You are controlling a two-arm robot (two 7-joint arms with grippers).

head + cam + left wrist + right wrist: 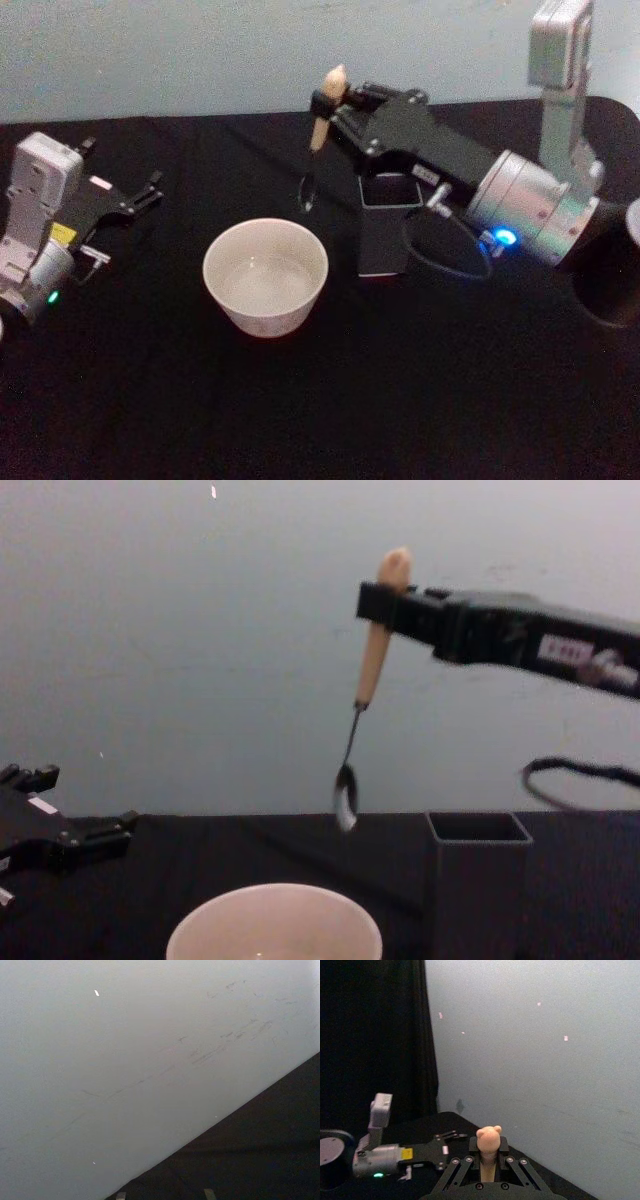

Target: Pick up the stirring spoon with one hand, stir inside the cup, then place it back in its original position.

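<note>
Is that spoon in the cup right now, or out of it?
Out. The right gripper, shut on the spoon, holds it upright in the air, its bowl end well above the rim of the cup.

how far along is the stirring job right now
Done: the slim beige-handled metal spoon is out of the dark grey square holder, gripped by the black right gripper. In hand: it hangs in the air, outside the pale round cup. Left: returning it; whether stirring happened cannot be told. The left gripper is parked above the table.
</note>
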